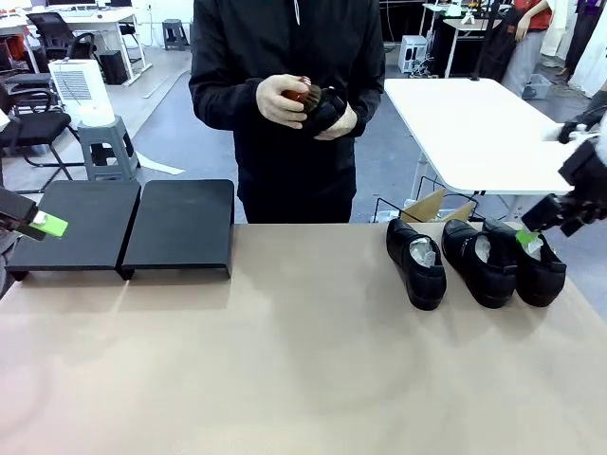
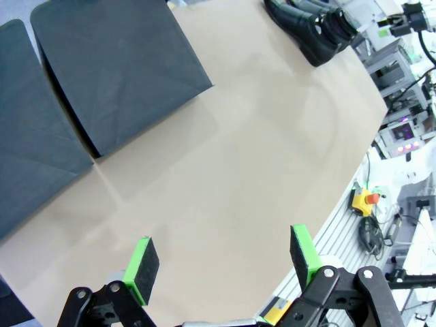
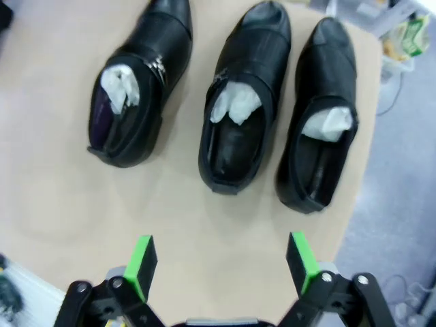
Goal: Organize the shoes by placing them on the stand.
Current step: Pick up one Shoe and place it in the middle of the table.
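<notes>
On the tan table, three shoes sit close together just in front of the right gripper, which is wide open and empty. One finger could bump the next shoe. The bare stand lies ahead of the left gripper, also wide open.

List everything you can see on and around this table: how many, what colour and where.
shoes: three, glossy black with white paper stuffing, in a row on the right side of the table
black item: one, seemingly a fourth shoe, in the person's hands
brush: one, reddish-brown, in the person's hands
stand: two adjoining sections, matte black, at the far left of the table
table: one, tan
white table: one, behind at the right
person's hands: two, at chest height
left gripper: open, green pads, over the tabletop near the stand
right gripper: open, green pads, by the shoes' heel ends
</notes>
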Robot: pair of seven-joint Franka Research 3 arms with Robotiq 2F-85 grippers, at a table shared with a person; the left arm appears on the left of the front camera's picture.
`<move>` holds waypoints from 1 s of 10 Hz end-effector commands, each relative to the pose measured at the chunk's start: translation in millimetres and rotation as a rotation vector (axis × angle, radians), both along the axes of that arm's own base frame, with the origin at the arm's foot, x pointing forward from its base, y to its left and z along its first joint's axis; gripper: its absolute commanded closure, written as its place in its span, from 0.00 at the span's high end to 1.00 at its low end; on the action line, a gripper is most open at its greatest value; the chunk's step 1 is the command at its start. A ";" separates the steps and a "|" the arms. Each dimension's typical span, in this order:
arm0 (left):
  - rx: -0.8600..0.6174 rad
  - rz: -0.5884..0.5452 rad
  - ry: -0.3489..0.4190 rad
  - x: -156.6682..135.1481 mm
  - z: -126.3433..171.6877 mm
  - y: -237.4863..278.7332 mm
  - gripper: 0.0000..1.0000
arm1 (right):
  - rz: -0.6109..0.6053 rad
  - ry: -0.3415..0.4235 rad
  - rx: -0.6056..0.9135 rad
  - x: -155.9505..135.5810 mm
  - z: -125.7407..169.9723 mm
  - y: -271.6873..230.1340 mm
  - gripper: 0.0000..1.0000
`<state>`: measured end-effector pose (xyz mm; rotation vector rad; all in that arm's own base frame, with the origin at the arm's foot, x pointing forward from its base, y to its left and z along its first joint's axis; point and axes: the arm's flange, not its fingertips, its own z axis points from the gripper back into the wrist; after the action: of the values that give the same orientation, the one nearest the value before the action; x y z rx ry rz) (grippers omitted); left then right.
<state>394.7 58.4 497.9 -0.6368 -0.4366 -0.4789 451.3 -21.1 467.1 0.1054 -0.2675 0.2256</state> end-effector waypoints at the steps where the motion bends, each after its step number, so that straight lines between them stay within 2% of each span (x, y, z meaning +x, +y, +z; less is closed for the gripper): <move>1: -0.019 -0.014 -0.016 0.7 -0.2 1.1 1.00 | -0.033 0.106 -0.029 51.0 -4.4 13.8 1.00; 2: -0.019 -0.014 -0.016 0.7 -0.2 1.1 1.00 | -0.034 0.132 -0.039 64.2 -16.4 18.9 1.00; 4: -0.019 -0.014 -0.016 0.7 -0.2 1.1 1.00 | -0.094 0.136 -0.060 80.9 -33.9 19.3 1.00; 8: -0.019 -0.014 -0.016 0.7 -0.2 1.1 1.00 | -0.197 0.138 -0.022 97.2 -52.6 -1.4 1.00; 10: -0.019 -0.014 -0.016 0.7 -0.2 1.1 1.00 | -0.196 0.145 -0.020 100.2 -58.1 -7.6 1.00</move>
<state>394.7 58.7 497.8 -0.6364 -0.4369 -0.4801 542.6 -31.9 406.5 0.0956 -0.1278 0.0430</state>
